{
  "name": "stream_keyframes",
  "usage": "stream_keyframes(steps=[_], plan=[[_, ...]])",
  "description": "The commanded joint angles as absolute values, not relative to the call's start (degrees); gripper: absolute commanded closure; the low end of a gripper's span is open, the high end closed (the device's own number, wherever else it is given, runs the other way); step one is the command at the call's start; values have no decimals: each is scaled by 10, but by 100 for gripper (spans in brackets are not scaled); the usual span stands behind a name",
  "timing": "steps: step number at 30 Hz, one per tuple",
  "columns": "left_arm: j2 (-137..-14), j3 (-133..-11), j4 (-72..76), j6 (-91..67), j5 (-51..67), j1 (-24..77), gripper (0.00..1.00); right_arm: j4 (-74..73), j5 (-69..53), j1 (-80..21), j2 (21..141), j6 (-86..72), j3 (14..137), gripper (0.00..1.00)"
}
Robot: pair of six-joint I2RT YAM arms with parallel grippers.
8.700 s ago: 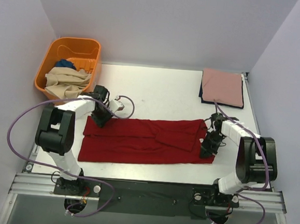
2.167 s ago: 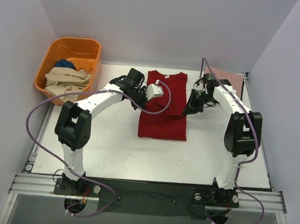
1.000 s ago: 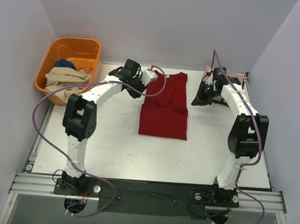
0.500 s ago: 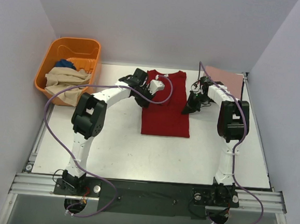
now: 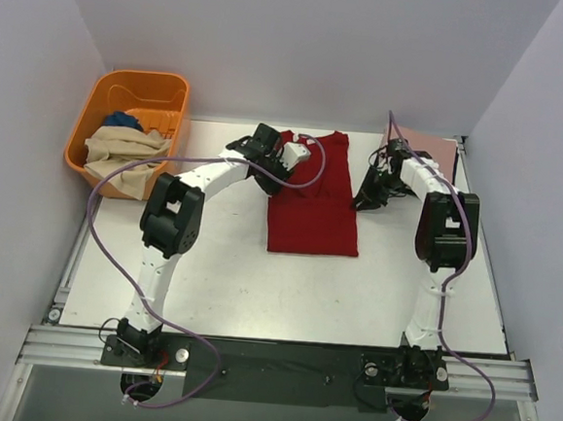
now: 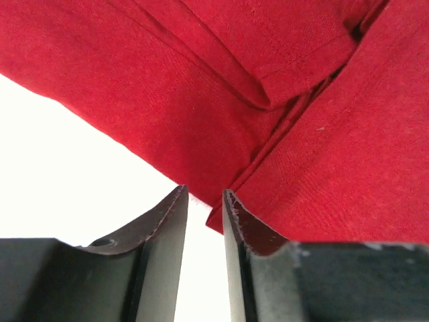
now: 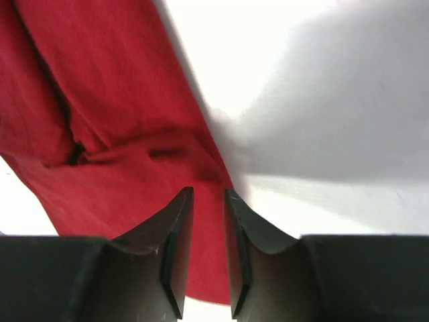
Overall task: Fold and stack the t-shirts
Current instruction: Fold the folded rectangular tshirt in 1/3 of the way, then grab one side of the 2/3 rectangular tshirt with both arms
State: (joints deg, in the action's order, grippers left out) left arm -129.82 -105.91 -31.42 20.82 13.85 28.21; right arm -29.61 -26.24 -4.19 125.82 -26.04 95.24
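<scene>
Risk, seen from overhead: the dark red t-shirt (image 5: 314, 198) lies folded narrow at the table's (image 5: 209, 263) far middle. The left gripper (image 5: 273, 174) is at its upper left edge and the right gripper (image 5: 368, 196) just beside its right edge. A sideways drag could pull the fold open. The dusty pink t-shirt (image 5: 442, 149) lies partly under the right arm, in the way of stacking. An orange basket (image 5: 141, 78) far left holds a beige t-shirt (image 5: 120, 154).

Left wrist: fingers a slit apart, bare table between.

Right wrist: a similar slit, red cloth behind; pinching or not, I cannot tell.
</scene>
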Motion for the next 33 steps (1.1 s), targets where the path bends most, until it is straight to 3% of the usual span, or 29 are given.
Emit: stream_keyframes(steps=[1, 5, 7, 10, 11, 16, 23, 33], plan=[[-1188, -1072, -315, 250, 149, 300, 58, -347, -213, -26, 1135, -201, 924, 70], [-1102, -977, -360, 342, 232, 343, 50, -342, -307, -30, 1026, -76, 825, 48], [-1079, -933, -402, 393, 282, 359, 45, -275, -344, -28, 959, -69, 750, 43], [-1060, -866, -412, 438, 314, 368, 29, -149, -392, -18, 891, -62, 670, 39], [-1059, -840, -404, 448, 309, 374, 29, -142, -397, -17, 882, -68, 657, 37], [-1064, -778, -327, 458, 237, 408, 27, -237, -331, -3, 921, -216, 647, 41], [-1075, -749, -291, 445, 219, 411, 26, -236, -286, -20, 957, -267, 574, 42], [-1078, -700, -278, 468, 177, 414, 38, -190, -321, -25, 1034, -297, 537, 49]])
